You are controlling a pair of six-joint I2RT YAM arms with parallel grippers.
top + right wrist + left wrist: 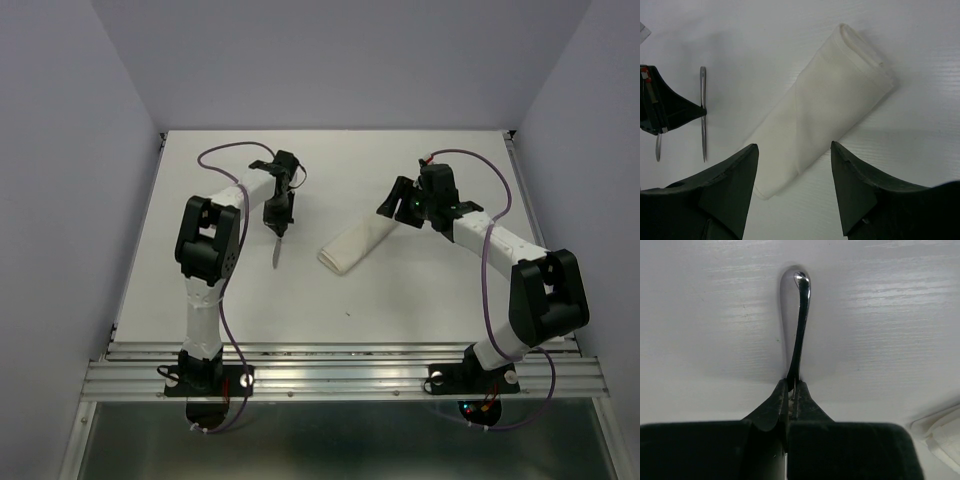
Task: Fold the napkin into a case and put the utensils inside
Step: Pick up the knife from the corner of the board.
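Note:
The napkin is folded into a narrow white case (352, 245) lying diagonally mid-table, also in the right wrist view (825, 105). My left gripper (278, 218) is shut on a slim silver utensil (801, 325), which points away from the jaws (794, 385) with its rounded end close to the tabletop. The utensil (275, 252) is left of the case and apart from it. My right gripper (794, 146) is open and empty, just above the case's far-right end (395, 207). The right wrist view shows the held utensil (703, 115) and another short silver piece (658, 147) beside it.
The white tabletop (420, 300) is bounded by pale walls at left, right and back. A metal rail (340, 370) runs along the near edge by the arm bases. A corner of the case shows in the left wrist view (940, 432).

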